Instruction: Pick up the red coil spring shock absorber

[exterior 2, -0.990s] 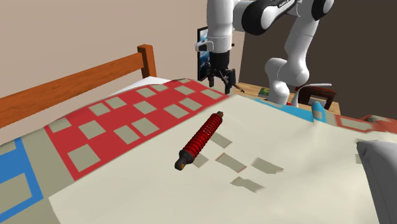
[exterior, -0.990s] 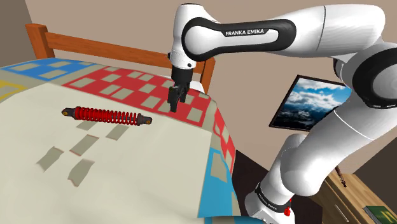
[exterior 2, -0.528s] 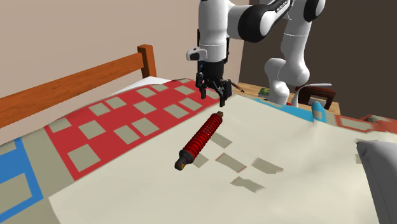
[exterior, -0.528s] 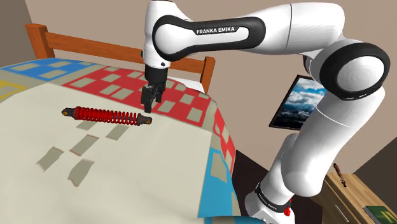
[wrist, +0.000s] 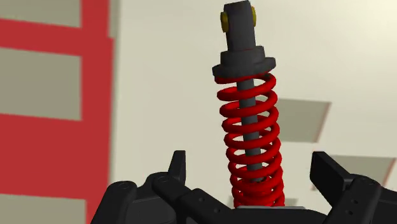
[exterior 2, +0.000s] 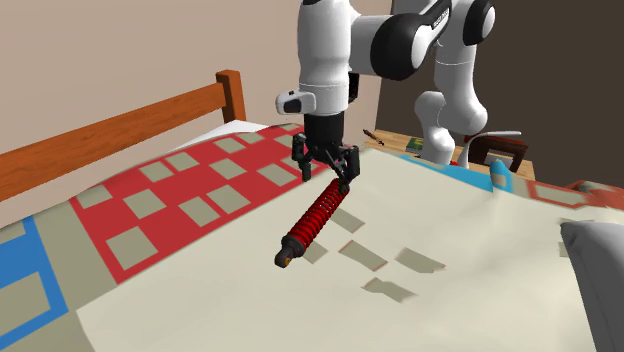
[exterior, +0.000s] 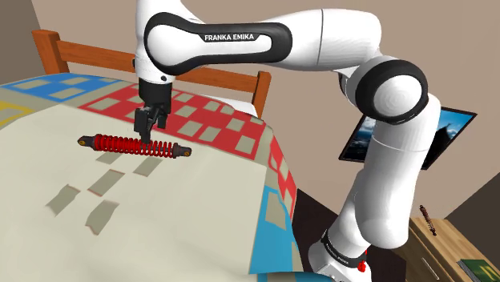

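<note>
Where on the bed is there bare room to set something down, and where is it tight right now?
Free: the cream quilt between the shock absorber and the bed's near edge, and the red-checked band between it and the wooden headboard. Crowded: right at the shock absorber, where the gripper hangs with open fingers.

Bedroom with plain beige walls (exterior: 80, 20), evenly lit. Across the shoulder view's left and centre, a cream patchwork bedcover (exterior: 200, 208) with red and blue bands and tan squares, backed by a reddish wooden headboard (exterior: 88, 58). At right, a framed mountain picture (exterior: 458, 128); lower right, dark floor (exterior: 316, 220) and a wooden cabinet (exterior: 445, 248). At the second exterior view's right edge, a grey pillow (exterior 2: 595, 265).
</note>
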